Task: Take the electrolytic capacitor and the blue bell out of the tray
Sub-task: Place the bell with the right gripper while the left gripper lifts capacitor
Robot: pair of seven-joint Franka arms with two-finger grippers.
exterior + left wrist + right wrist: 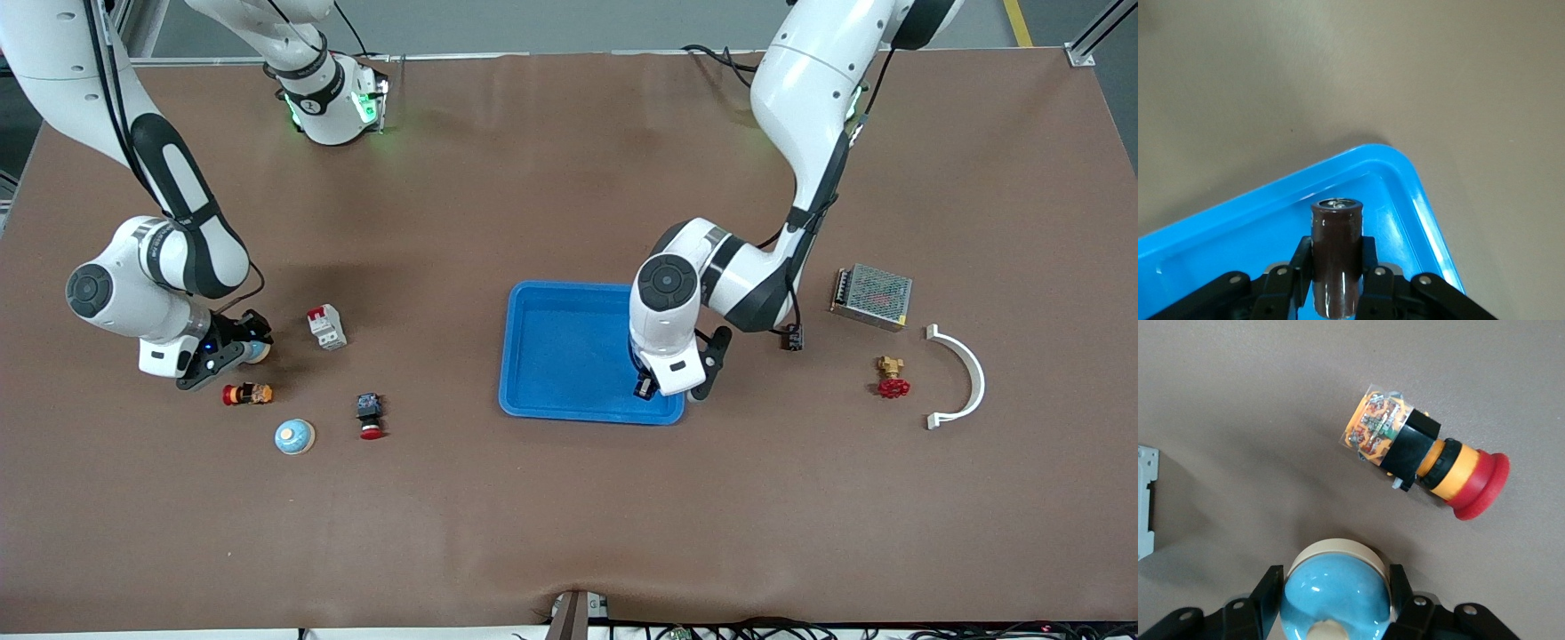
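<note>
left gripper (pixel 1336 293) clamps the brown cylindrical capacitor (pixel 1335 257) over the blue plastic tray (pixel 551 356), frame centre; right gripper (pixel 1336 603) clasps a light-blue domed bell (pixel 1336 597), frame's left.

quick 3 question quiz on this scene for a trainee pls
1. True or false: the left gripper holds the capacitor over the tray.
2. What is the right gripper shut on? A) a bell B) the red valve C) the breaker
3. Fill in: the tray's colour is ____.

Key: 1 true; 2 A; 3 blue
</note>
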